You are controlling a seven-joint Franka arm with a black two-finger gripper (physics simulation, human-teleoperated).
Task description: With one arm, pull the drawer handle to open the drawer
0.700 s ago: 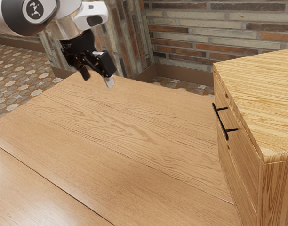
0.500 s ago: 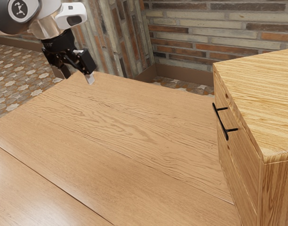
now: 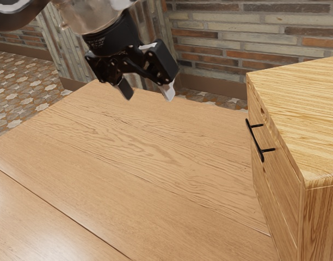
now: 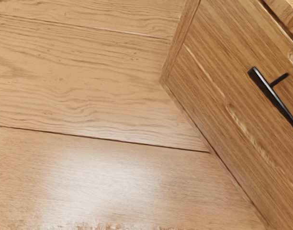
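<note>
1. exterior view: the arm comes in from the upper left and is cut off by the top edge, so we only see its last links.
2. jaws: apart, nothing between them. one pale fingertip shows clearly; the other finger is dark and harder to read against the hand.
3. the jaws hang above the far part of the table, not touching it.
4. drawer handle: a thin black bar on two short posts, high on the cabinet front at the exterior view's right, well apart from the jaws.
5. the cabinet is cut off by the right and lower edges, and its front is seen at a steep angle. we cannot make out where the drawer front ends.
6. wrist view: the handle runs out past the picture's edge, with one post visible.
</note>
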